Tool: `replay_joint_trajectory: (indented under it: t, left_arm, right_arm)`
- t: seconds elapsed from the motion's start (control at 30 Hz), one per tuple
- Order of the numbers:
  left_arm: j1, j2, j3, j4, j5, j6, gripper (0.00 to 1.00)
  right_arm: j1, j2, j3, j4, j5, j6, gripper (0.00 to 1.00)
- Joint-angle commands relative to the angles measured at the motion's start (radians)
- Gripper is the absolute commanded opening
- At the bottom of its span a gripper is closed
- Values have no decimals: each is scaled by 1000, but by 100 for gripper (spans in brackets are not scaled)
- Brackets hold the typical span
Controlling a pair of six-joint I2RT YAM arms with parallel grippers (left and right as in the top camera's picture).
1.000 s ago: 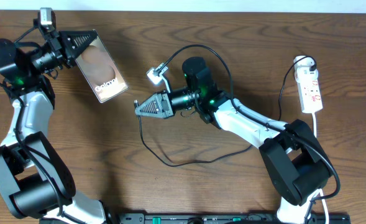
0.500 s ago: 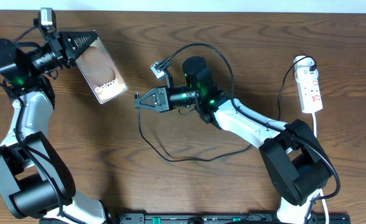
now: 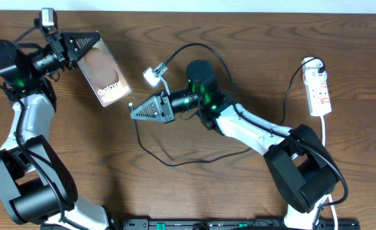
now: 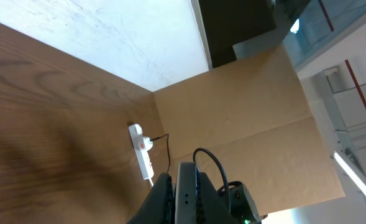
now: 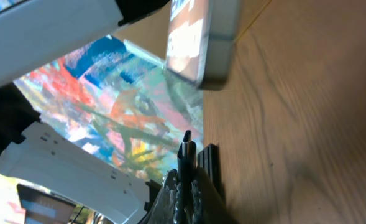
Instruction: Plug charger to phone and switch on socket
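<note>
Your left pincer (image 3: 87, 46) is clamped on the upper end of the flat, glossy brown-faced phone (image 3: 106, 76). It holds the slab tilted, apparently clear of the brown wooden tabletop (image 3: 194, 198), with the lettered end turned toward the centre so the port end meets the other arm. Your right pincer (image 3: 134, 113) is squeezed narrow around the slim plug tip (image 5: 186, 148) of the thin black charger cable (image 3: 175, 164), whose slack loops across the wood. In the right wrist view the tip points at the phone's end edge, near it but apart, so fine alignment likely comes first. The small white power strip (image 3: 318, 89) lies well apart on the right arm's side, its switch not yet pressed
</note>
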Motion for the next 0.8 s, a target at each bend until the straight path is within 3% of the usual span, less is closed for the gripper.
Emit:
replay_joint_trajectory:
  t: [0.0, 0.37, 0.77]
  left_arm:
    - [5, -24, 23, 9, 6, 6, 7]
    - [-8, -24, 23, 9, 57, 36, 7]
    - [-23, -24, 23, 9, 56, 45, 8]
  right_arm:
    - [23, 3, 6, 3, -24, -37, 1]
    - [24, 3, 6, 100, -19, -37, 1]
    - [17, 3, 6, 42, -5, -53, 1]
